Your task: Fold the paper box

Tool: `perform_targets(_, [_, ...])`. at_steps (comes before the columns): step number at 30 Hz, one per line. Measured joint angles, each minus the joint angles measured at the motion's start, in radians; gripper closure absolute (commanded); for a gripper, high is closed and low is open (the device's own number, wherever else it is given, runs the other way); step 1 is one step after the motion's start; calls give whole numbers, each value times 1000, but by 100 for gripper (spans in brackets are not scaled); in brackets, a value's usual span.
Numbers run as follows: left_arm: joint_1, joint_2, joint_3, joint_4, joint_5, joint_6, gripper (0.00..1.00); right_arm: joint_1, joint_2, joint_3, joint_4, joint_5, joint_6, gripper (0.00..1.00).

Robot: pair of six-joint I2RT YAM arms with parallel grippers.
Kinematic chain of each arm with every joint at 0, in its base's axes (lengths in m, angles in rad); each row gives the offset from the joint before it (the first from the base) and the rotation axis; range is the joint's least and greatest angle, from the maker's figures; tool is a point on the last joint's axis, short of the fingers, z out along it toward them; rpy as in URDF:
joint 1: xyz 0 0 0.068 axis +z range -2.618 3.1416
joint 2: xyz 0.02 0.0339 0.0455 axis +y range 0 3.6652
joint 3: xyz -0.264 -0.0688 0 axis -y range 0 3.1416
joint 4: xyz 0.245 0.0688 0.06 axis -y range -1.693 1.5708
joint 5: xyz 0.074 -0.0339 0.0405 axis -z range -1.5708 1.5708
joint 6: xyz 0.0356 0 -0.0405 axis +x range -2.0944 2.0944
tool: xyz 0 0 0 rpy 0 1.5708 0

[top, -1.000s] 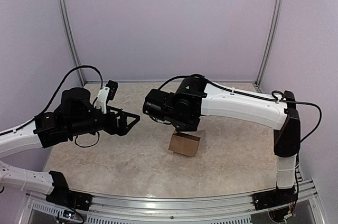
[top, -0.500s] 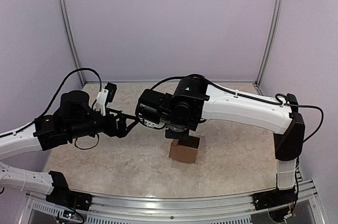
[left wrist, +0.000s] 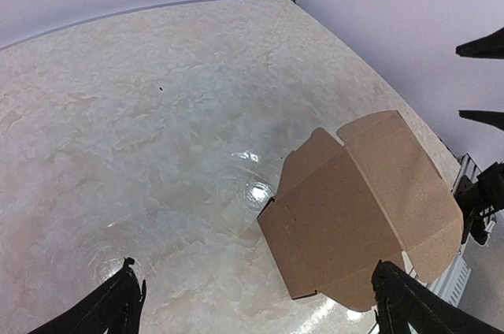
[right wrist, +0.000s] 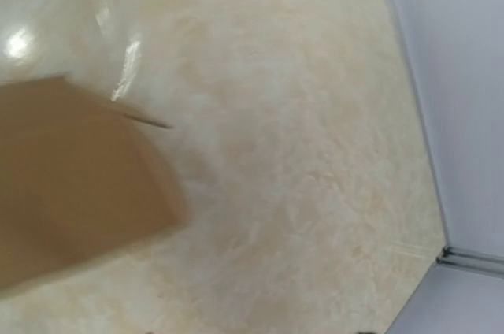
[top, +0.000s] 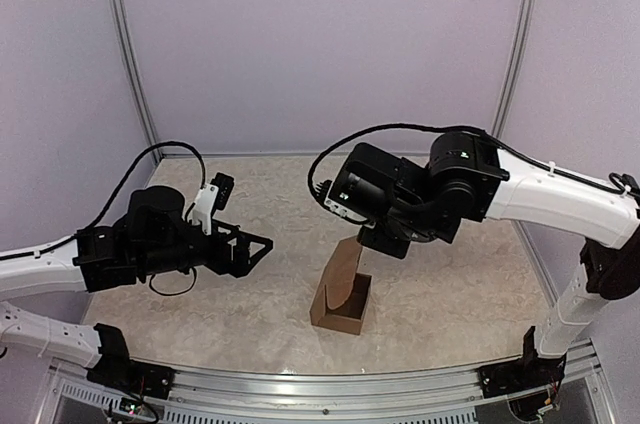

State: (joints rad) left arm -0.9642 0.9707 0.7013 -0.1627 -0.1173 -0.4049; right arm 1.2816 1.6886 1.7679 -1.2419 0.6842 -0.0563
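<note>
Now, top view: box (top: 338,309) sits mid-bench (top: 200,294), bench showing on all sides, rail (top: 350,384) near its front. Flap up. Left hand (top: 258,244) spread wide, well left of box. Right hand (top: 383,242) just above flap top; grip can't tell. Vs 1 s ago: right arm lifted, flap raised. Left wrist: box (left wrist: 362,208) lower right, beyond right fingertip. Right wrist: box (right wrist: 71,168) blurred, at left.
</note>
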Motion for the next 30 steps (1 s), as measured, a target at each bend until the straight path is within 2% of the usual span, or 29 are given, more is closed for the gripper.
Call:
perform_targets(3, [-18, 12, -19, 12, -19, -11, 1, -19, -109, -123, 92, 23, 64, 39])
perform_targets(6, [-27, 27, -34, 30, -27, -24, 1, -69, -191, -219, 174, 4, 116, 44])
perform_targets(12, [-37, 58, -72, 81, -29, -67, 1, -253, -375, -548, 383, -160, 253, 46])
perform_targets(15, [-51, 90, -80, 97, -19, -84, 1, -303, -425, -712, 491, -286, 311, 46])
perform_targets(19, [-86, 160, -80, 115, 1, -105, 1, -347, -432, -860, 634, -449, 375, 50])
perform_targets(22, [-104, 212, -80, 129, 16, -124, 1, -375, -403, -942, 764, -552, 422, 59])
perform_targets(30, [-129, 301, -80, 131, 43, -196, 4, -436, -236, -986, 1035, -690, 496, 70])
